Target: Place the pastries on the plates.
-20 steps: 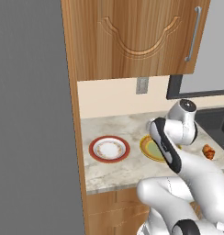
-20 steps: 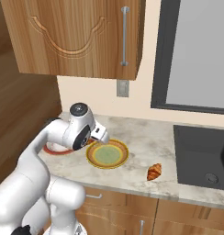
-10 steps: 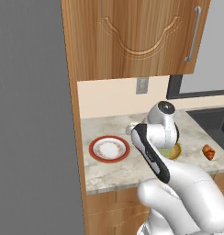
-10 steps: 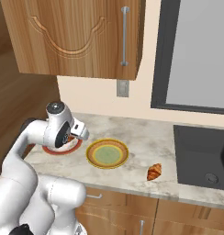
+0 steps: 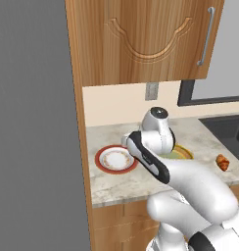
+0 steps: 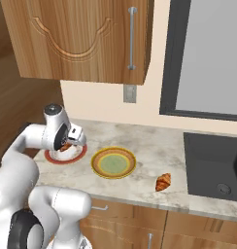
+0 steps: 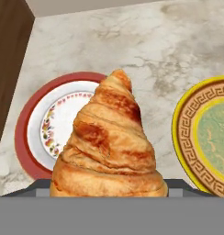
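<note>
My gripper (image 6: 67,145) is shut on one pastry (image 7: 111,147), a golden-brown ridged croissant that hides the fingertips in the hand view. It hangs just above the red-rimmed plate (image 6: 62,158) (image 7: 38,133) (image 5: 115,160) at the left end of the counter. The yellow-rimmed plate with a green centre (image 6: 113,162) (image 7: 208,137) lies right beside it with nothing on it, and the arm partly covers this plate (image 5: 184,153) in the left base view. A second pastry (image 6: 163,182) (image 5: 222,162) lies on the counter to the right, near the front edge.
A black sink (image 6: 215,168) is set into the counter at the right. A wooden wall panel (image 7: 6,69) closes the counter's left end, close to the red plate. Upper cabinets (image 6: 81,39) hang overhead, and an outlet (image 6: 129,93) sits on the back wall.
The arm has swung left with the pastry, from above the yellow plate to above the red plate. The other pastry and both plates have stayed put.
</note>
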Tool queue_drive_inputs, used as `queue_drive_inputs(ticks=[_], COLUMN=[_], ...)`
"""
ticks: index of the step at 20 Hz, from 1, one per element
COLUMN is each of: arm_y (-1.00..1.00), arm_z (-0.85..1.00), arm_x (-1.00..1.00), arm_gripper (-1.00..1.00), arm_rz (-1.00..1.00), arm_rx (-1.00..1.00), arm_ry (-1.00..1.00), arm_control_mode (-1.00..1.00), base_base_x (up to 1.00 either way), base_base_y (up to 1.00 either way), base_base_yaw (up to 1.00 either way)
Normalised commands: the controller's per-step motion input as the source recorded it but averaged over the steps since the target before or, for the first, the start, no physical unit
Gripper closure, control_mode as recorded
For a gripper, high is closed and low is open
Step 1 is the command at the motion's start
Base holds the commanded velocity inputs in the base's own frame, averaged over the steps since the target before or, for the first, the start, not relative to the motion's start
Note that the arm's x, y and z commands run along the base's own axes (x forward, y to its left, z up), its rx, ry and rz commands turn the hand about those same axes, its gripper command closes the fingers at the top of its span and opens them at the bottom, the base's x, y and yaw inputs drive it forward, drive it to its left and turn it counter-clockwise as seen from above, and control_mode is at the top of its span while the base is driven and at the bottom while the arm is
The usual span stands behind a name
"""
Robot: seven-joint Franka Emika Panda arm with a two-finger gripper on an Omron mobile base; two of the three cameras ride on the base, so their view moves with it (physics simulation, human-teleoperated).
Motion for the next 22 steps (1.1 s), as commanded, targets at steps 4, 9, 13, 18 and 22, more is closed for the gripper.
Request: queue_drive_inputs(ticks=[4,9,13,18,22], arm_y=[0.29,0.2,0.24,0.24,0.03], arm_z=[0.0,-0.15,-0.27,-0.33,-0.32], arm_x=[0.18,0.18,0.14,0.14,0.21], arm_gripper=[1.0,1.0,1.0,1.0,1.0], arm_rz=[0.01,0.0,0.0,0.0,0.0], arm_rx=[-0.06,-0.01,0.0,0.0,0.0], arm_ry=[0.21,0.1,0.09,0.04,0.04], arm_control_mode=[-1.0,-1.0,-1.0,-1.0,-1.0], base_base_x=[0.0,0.0,0.0,0.0,0.0], base_base_y=[0.0,0.0,0.0,0.0,0.0], base_base_yaw=[0.0,0.0,0.0,0.0,0.0])
